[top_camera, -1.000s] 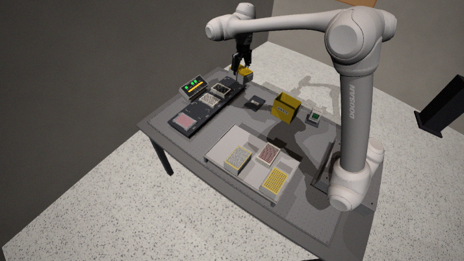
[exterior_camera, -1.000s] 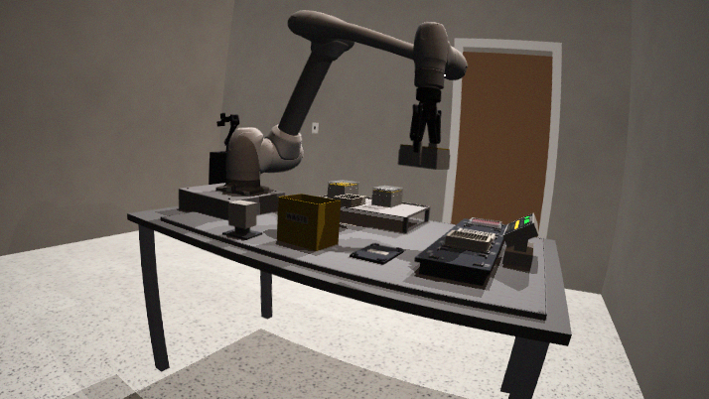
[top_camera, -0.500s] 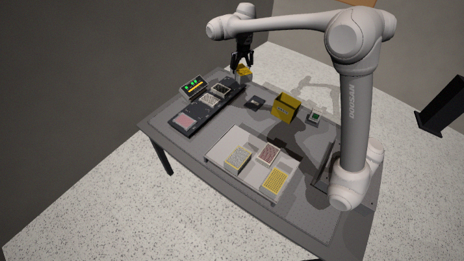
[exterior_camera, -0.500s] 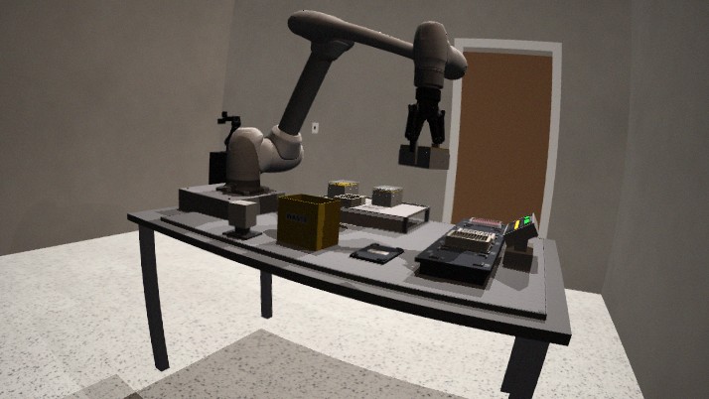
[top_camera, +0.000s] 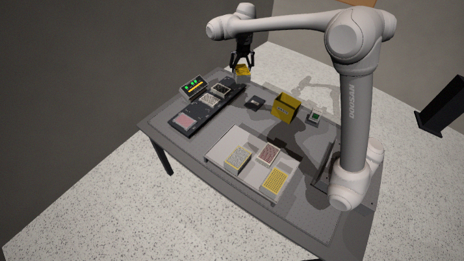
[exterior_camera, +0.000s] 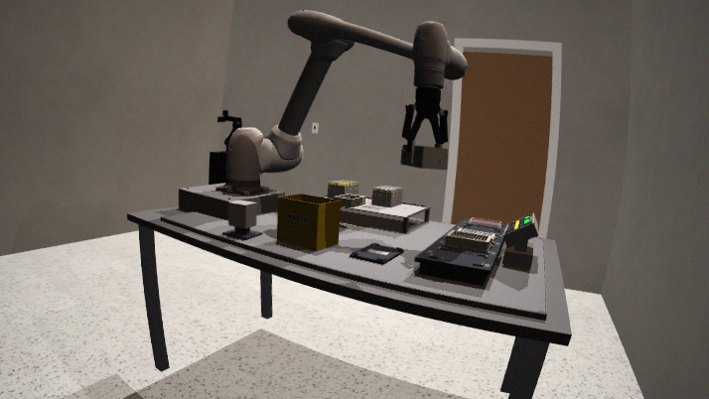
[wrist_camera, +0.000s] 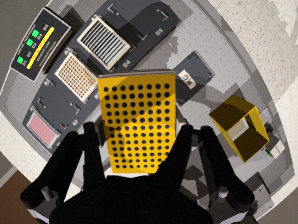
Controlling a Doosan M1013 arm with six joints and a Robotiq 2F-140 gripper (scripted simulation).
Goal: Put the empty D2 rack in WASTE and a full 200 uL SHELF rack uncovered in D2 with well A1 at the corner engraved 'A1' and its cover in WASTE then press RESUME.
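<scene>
My gripper point(top_camera: 242, 67) is shut on the empty tip rack point(top_camera: 242, 72), a yellow plate with dark holes. It holds the rack level, high above the far end of the dark deck point(top_camera: 207, 106). The rack fills the middle of the wrist view point(wrist_camera: 139, 123) and hangs in the air in the exterior view point(exterior_camera: 424, 156). Deck slot D2 point(top_camera: 198, 110) is bare. The yellow WASTE bin point(top_camera: 286, 107) stands upright to the right of the deck and shows in the wrist view point(wrist_camera: 240, 125). On the SHELF point(top_camera: 251, 162) stands a covered rack with a grey field and yellow rim point(top_camera: 238, 158).
The SHELF also holds a dark red rack point(top_camera: 268, 154) and a yellow rack with dark holes point(top_camera: 275, 181). The deck carries a pink plate point(top_camera: 184, 121), a pale plate point(top_camera: 209, 99) and the reservoir point(top_camera: 221, 89). The panel point(top_camera: 193, 87), regrip nest point(top_camera: 254, 104) and RESUME button point(top_camera: 315, 116) stand nearby.
</scene>
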